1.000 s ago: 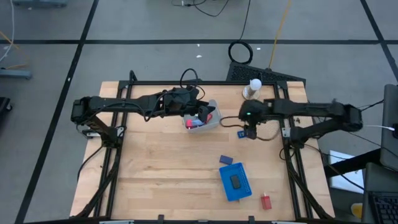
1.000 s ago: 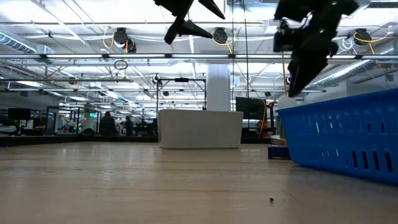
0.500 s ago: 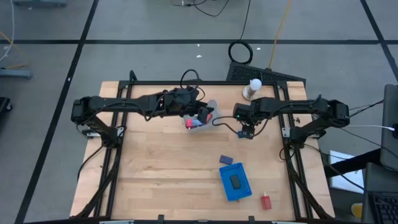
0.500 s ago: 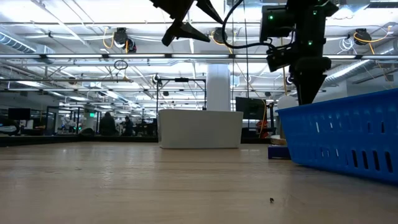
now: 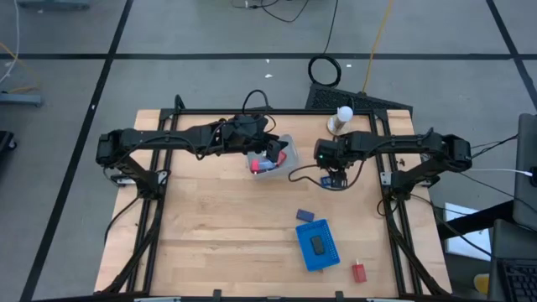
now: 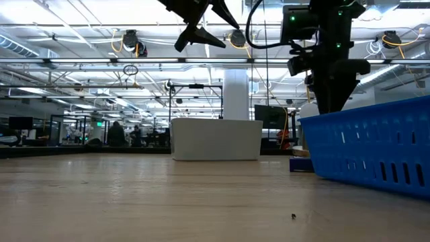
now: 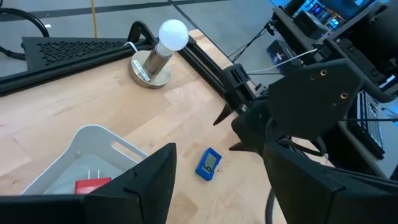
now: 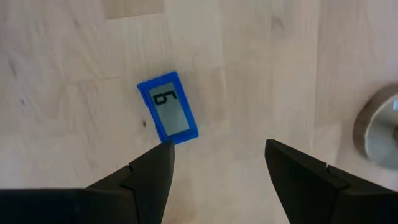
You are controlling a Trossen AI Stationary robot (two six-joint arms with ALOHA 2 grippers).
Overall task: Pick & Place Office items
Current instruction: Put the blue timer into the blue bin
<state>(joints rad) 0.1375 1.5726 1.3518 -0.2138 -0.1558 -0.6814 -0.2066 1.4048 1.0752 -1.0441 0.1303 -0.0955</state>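
The table (image 5: 218,226) carries a blue tray (image 5: 317,247) near its front, holding a black item (image 5: 318,244). The pale bin (image 5: 281,159) sits mid-table with a red block (image 7: 92,185) inside. The left gripper (image 5: 270,154) hangs over the bin, fingers apart, grasping nothing. The right gripper (image 5: 332,178) hovers with fingers spread and empty above a small blue block (image 8: 166,108) lying flat on the wood. A dark blue piece (image 5: 304,216) lies just behind the tray; a red one (image 5: 358,271) lies right of it
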